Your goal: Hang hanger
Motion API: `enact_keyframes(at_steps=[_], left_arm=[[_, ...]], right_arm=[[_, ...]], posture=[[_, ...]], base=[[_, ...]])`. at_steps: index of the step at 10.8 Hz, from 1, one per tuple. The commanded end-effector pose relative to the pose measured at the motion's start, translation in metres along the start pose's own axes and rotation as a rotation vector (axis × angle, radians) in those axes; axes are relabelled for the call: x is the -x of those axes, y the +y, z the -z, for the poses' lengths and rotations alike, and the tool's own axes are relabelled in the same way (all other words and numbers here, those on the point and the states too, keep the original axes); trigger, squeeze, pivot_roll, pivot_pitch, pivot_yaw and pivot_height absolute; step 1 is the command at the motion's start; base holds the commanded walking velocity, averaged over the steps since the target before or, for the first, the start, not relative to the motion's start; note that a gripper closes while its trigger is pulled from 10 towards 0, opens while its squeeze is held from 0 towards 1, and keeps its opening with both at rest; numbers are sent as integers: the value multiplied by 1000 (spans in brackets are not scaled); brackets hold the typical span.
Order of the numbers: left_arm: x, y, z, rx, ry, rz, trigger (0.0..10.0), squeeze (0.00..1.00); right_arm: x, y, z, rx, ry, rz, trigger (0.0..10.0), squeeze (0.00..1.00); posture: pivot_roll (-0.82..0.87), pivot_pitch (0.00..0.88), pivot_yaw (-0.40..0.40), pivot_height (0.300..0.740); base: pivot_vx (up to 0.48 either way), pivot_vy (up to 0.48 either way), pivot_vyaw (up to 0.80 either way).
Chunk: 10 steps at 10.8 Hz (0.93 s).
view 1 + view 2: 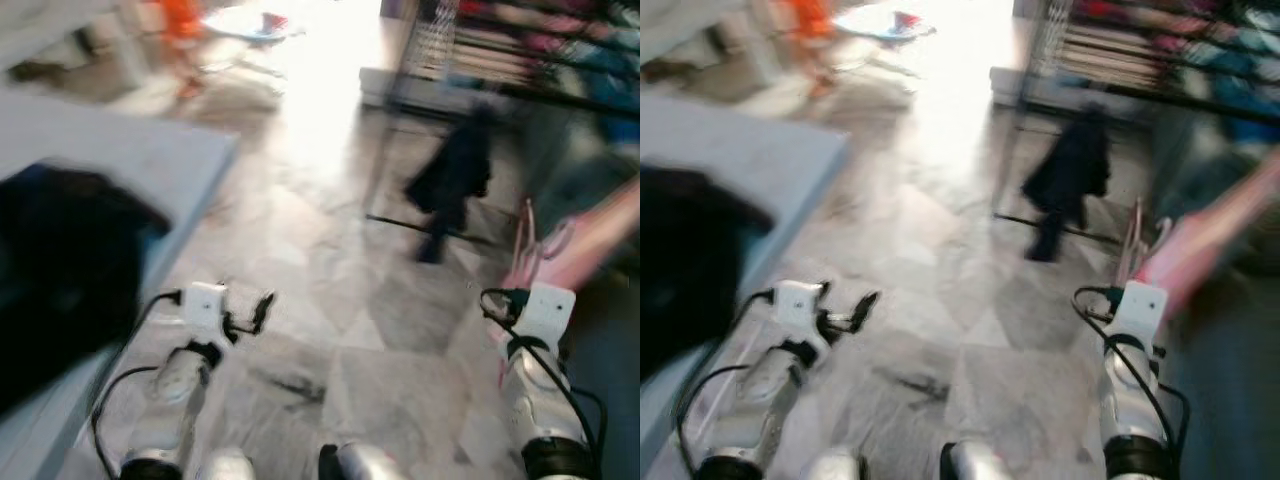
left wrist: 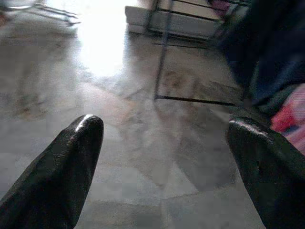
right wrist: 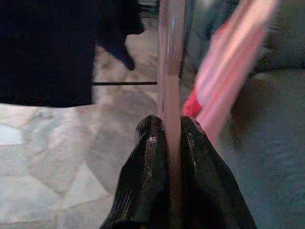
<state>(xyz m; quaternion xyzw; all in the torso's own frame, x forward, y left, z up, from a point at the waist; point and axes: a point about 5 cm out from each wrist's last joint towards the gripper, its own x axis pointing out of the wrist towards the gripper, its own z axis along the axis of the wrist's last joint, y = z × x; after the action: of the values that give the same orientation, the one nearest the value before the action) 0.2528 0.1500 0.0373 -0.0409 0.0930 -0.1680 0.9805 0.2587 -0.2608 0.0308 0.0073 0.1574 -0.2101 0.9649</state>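
Right gripper (image 3: 174, 131): its two black fingers are pressing together on the pink bar of the hanger (image 3: 169, 67), low at the robot's right side.
Left gripper (image 2: 164, 143): its fingers are spreading wide apart with nothing between them, hanging over the floor (image 1: 330, 260) at the robot's left.
Hanger: it is standing up out of the right gripper, empty, in front of a blurred pink and red garment (image 1: 590, 240) that is trailing away to the right.
Floor: pale marble slabs are running forward into a bright glare.
Grey surface (image 1: 130, 160): it is lying at the left, with a black cloth (image 1: 60, 270) resting on it.
Dark garment (image 1: 452, 175): it is hanging ahead on a black clothes rack (image 1: 520, 60), well beyond both grippers.
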Motion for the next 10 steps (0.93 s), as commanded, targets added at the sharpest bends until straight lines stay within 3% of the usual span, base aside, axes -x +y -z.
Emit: enact_keyframes(at_steps=[1, 5, 8, 10], left_arm=[[1, 1, -2, -20, -9, 0, 10000, 0], [1, -3, -1, -28, -13, 8, 10000, 0], [7, 7, 4, -35, 20, -30, 10000, 0], [4, 11, 0, -42, 15, -46, 10000, 0]], right_arm=[[-2, -3, -4, 3, -19, 13, 10000, 0], [-6, 6, -10, -8, -47, -33, 10000, 0], [1, 20, 0, 12, -38, -110, 10000, 0], [-4, 35, -12, 45, -87, -168, 10000, 0]], posture=[[-17, 137, -81, 740], [-15, 142, -86, 740], [-2, 143, -84, 740], [3, 139, -77, 740]], base=[[390, 0, -800], [456, 0, -128], [470, 0, 0], [431, 0, 0]])
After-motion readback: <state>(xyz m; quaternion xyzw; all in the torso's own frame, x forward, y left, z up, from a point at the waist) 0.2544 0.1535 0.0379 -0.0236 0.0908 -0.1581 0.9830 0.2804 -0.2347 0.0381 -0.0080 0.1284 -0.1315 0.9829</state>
